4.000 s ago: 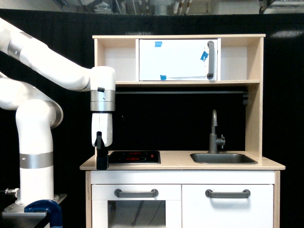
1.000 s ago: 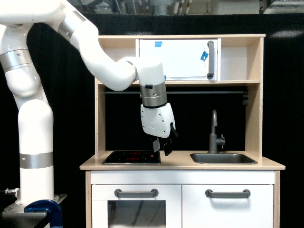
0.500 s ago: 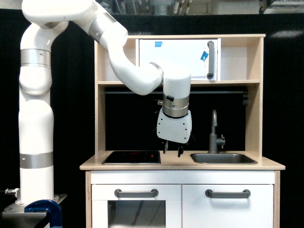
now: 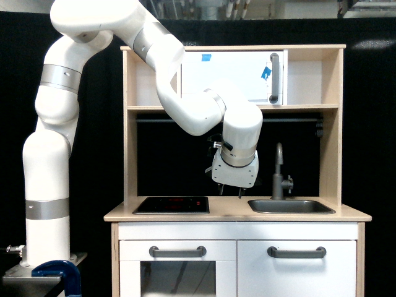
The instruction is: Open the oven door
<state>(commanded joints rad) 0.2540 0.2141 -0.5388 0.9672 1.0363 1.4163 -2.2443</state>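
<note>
Claw [image 4: 229,190] now further right above counter, grip state unclear; oven door [image 4: 232,77] shut.

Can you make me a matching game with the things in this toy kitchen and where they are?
Things:
1. oven door
2. hob
3. sink
4. gripper

Places:
A. in the worktop, on the exterior view's right
B. down below the hob, shut, with a grey bar handle
C. hanging just above the worktop, between the hob and the sink
D. in the worktop, on the exterior view's left

Pairs: 1-B, 2-D, 3-A, 4-C
</note>
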